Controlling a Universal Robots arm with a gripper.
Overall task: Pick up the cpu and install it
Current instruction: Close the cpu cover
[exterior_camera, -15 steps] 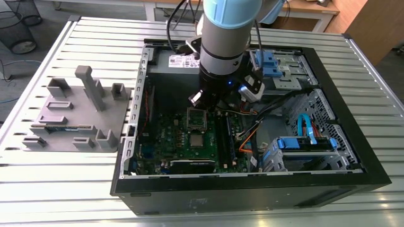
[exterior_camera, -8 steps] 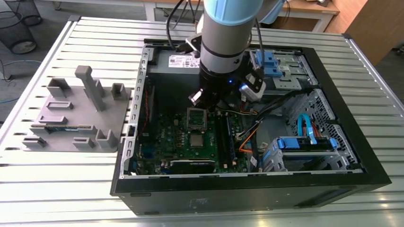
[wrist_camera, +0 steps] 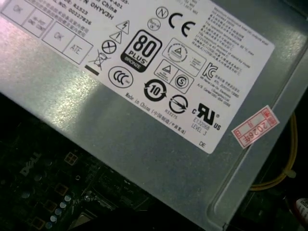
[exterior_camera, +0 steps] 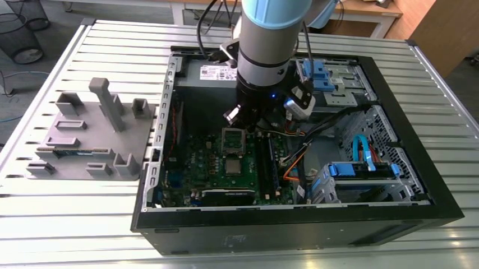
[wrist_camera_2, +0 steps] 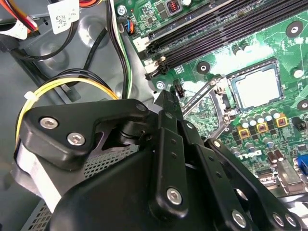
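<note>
The cpu (exterior_camera: 234,166) lies flat in the motherboard socket, a small silver square with a darker rim; in the second wrist view the cpu (wrist_camera_2: 255,86) sits inside the socket frame. The socket's hinged lid (exterior_camera: 233,140) stands raised just behind it, and its thin lever (wrist_camera_2: 199,98) sticks out beside the frame. My gripper (exterior_camera: 250,120) hangs inside the open computer case, above and slightly behind the socket, apart from the chip. Its black linkage (wrist_camera_2: 159,183) is close to the camera in the second wrist view.
The black case (exterior_camera: 419,168) walls in the green motherboard (exterior_camera: 217,168). The grey power supply (wrist_camera: 144,120) is at the back, with drive bays with blue clips (exterior_camera: 359,171) and loose cables (exterior_camera: 299,162) on the exterior view's right. A grey tray (exterior_camera: 90,140) holding a memory stick (exterior_camera: 75,151) stands outside, on the left.
</note>
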